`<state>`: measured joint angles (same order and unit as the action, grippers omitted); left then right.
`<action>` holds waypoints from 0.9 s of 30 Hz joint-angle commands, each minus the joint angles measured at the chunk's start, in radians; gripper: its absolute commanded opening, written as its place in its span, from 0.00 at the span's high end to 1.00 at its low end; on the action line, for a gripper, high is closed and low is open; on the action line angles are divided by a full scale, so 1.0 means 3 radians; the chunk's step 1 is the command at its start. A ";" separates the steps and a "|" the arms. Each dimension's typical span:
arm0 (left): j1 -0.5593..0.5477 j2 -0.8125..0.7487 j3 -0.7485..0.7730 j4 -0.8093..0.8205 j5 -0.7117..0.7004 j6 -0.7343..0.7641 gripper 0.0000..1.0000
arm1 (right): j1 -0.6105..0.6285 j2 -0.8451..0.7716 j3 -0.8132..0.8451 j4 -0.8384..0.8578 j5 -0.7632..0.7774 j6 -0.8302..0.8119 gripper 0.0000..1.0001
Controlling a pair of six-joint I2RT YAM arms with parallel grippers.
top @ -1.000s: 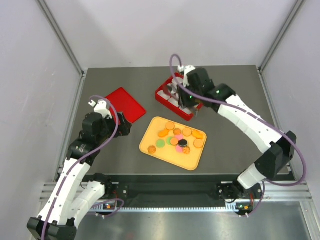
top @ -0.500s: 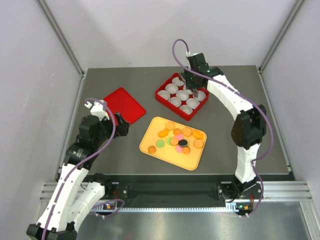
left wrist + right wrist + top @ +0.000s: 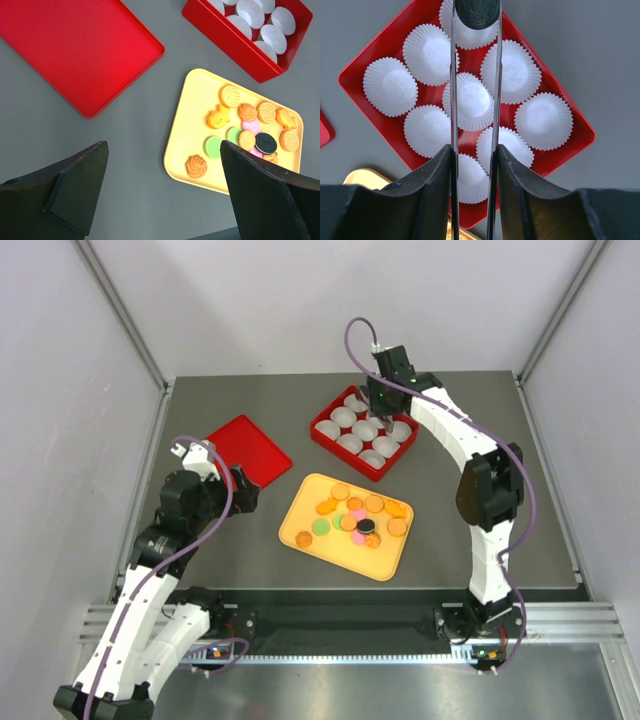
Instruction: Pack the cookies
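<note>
The right gripper was clamped on a black cookie, a dark embossed disc, apparently above a rear paper cup of the red box. The left gripper stood wide open. Ahead of it, the remaining cookies, mostly orange, lay on the yellow tray.
</note>
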<state>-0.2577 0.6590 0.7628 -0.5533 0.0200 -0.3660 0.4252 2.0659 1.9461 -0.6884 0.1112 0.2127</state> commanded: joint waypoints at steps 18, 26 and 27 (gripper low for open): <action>0.0000 0.0012 -0.0022 0.0080 -0.0011 0.0034 0.02 | 0.0015 -0.0014 -0.0198 0.0346 -0.0074 0.0063 0.69; 0.0000 0.0022 -0.0022 0.0080 0.0000 0.0039 0.02 | 0.0060 -0.0116 -0.0218 0.0352 -0.0043 0.0063 0.68; 0.0000 0.0022 -0.0022 0.0080 0.0005 0.0039 0.02 | 0.0066 -0.0121 -0.0218 0.0352 -0.0038 0.0058 0.68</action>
<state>-0.2577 0.6598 0.7624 -0.5533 0.0177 -0.3660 0.4347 2.0659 1.8778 -0.6277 0.0879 0.2211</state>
